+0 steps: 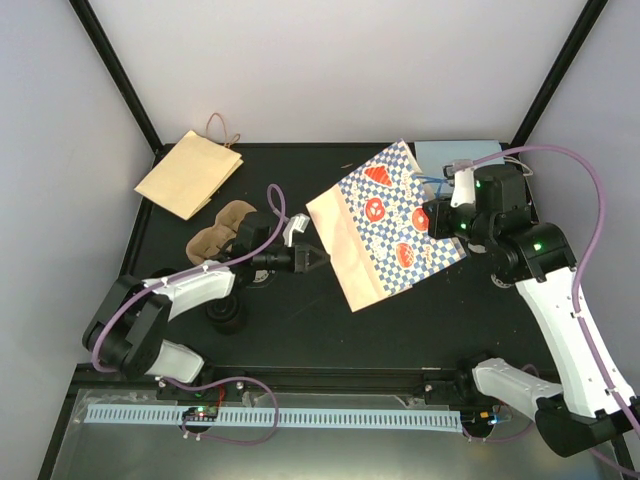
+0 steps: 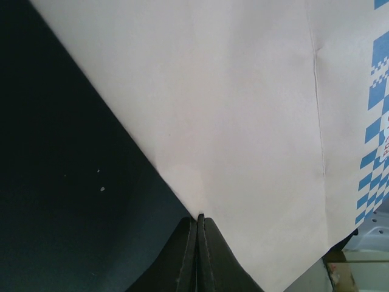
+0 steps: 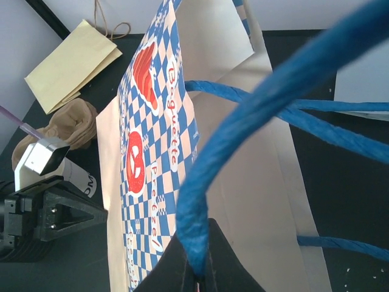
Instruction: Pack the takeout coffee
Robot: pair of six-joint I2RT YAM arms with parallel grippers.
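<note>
My right gripper is clamped tight on the handle, a thick blue twisted rope, with the cord pinched between the two black fingers. The handle belongs to the bag, a flat-folded paper carrier. Its broad face is printed in a blue-and-white check with red pretzel shapes and red lettering, and its side panel is plain cream and smooth with one straight crease. A second blue loop of rope shows at the bag's mouth.

From above, the bag sits mid-table, tilted. Its mouth end is at the right gripper and its plain end points toward my left arm.

My left gripper has its wedge-shaped black fingers pressed together with only a hairline seam between them. Their tips meet the bag's cream edge, but I cannot tell whether any paper is caught in that seam.

The cup shows in the right wrist view as a white cylinder with black lettering. It is left of the bag, just past the left gripper and close to the carrier, a lumpy brown moulded-pulp piece.

Flat at the far left corner lies a brown bag, matte, with a thin twine loop. A pale blue sheet peeks out behind the checked bag. The table is matte black.
</note>
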